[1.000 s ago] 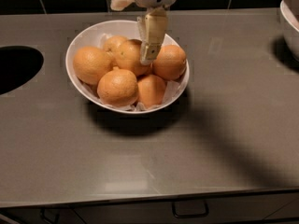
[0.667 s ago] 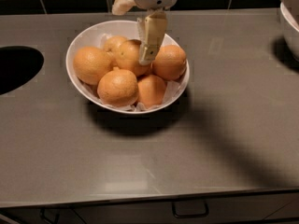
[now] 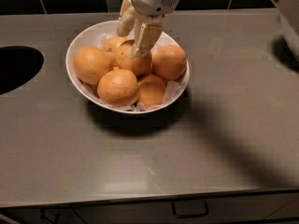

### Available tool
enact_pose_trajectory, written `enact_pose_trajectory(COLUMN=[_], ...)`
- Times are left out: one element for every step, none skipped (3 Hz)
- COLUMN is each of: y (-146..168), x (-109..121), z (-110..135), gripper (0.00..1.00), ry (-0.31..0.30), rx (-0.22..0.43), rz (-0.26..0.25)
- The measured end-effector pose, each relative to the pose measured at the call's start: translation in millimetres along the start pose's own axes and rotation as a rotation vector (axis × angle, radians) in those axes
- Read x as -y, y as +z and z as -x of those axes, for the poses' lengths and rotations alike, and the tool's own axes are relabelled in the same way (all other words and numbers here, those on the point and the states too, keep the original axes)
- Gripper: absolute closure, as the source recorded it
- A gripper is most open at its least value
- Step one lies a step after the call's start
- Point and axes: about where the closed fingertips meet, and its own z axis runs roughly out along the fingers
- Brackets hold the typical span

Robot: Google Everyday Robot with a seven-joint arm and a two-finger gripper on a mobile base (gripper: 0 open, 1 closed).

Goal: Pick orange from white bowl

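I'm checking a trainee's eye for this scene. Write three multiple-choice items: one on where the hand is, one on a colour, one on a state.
1. Where is the hand?
A. at the far left of the picture
B. down among the oranges at the back of the bowl
C. low, near the bottom edge

2. What colour is the bowl?
A. black
B. green
C. white

3. How does the bowl stand?
A. upright on the counter
B. tipped on its side
C. upside down

Answers:
1 B: the hand reaches down onto the fruit at the bowl's back.
2 C: its wall and rim are glossy white.
3 A: its rim faces up, with the oranges inside.
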Motion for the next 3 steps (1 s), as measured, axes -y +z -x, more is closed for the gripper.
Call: enact_pose_trajectory(y=[4.7,7.0,4.6], x=[0.3,0.5,0.6], z=[-1.1,-1.6,1.0], gripper=[0.55,0.55,0.37], ry=[-0.001,-0.001,-0.004], rx=[0.007,0.010,0.004], rz=[0.012,0.018,0.022])
